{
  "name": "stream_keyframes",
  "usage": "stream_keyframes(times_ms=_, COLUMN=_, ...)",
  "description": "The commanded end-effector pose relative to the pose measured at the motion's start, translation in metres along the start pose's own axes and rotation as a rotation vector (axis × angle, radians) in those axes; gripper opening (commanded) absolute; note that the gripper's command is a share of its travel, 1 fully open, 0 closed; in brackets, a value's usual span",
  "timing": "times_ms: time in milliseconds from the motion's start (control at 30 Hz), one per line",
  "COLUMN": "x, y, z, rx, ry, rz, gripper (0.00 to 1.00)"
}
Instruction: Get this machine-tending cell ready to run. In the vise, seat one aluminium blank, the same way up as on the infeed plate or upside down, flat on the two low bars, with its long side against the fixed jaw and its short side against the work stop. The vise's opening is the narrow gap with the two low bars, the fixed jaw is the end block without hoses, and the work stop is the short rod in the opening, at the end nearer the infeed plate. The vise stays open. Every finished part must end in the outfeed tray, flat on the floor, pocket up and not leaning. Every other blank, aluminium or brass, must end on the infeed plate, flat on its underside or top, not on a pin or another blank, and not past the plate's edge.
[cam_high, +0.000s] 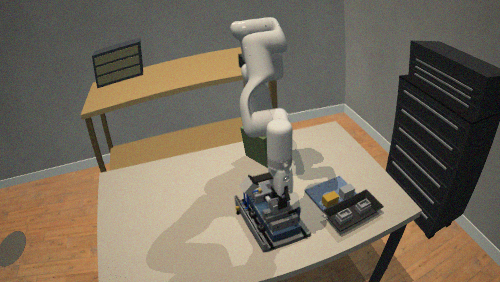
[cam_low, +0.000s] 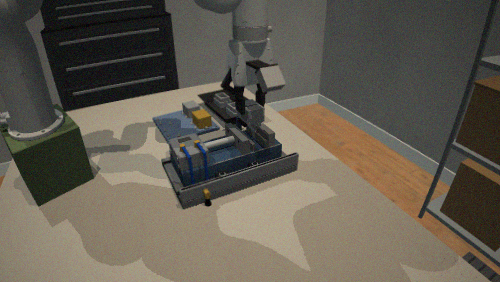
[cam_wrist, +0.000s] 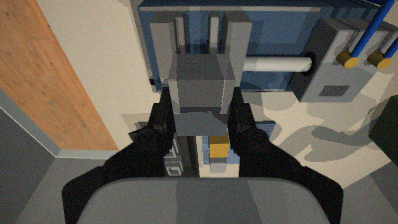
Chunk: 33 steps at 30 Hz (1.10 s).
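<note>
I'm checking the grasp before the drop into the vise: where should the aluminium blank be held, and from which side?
By its two opposite flat side faces, from straight above, as the gripper holds the aluminium blank. The block is box-shaped and level, so its parallel faces suit the fingers, and a top approach likely leaves its underside free to seat in the vise.

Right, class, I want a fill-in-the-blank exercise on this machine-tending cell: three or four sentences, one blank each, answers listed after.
1. The gripper is shut on a grey aluminium ____ above the vise.
2. On the infeed plate, the yellow brass blank sits beside a ____ one.
3. The outfeed tray holds ____ finished parts.
4. The hoses on the vise's end block are ____.

Missing words: blank; grey; two; blue
</note>
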<state>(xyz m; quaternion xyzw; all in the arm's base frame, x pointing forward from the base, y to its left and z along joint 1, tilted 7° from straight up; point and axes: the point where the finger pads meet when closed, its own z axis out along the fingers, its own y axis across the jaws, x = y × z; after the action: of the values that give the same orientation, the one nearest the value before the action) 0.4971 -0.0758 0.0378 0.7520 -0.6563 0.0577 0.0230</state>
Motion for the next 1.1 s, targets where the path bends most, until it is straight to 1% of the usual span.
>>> stream_keyframes(times_ms=0, x=0.0, y=-0.002, z=-0.001, rx=0.004, ry=0.001, rz=0.0, gripper=0.0)
stream_keyframes(times_ms=400, x=0.0, y=-0.002, z=0.002, rx=0.004, ry=0.001, rz=-0.001, gripper=0.0)
stream_keyframes(times_ms=1067, x=0.0, y=-0.002, z=0.015, rx=0.004, ry=0.001, rz=-0.001, gripper=0.0)
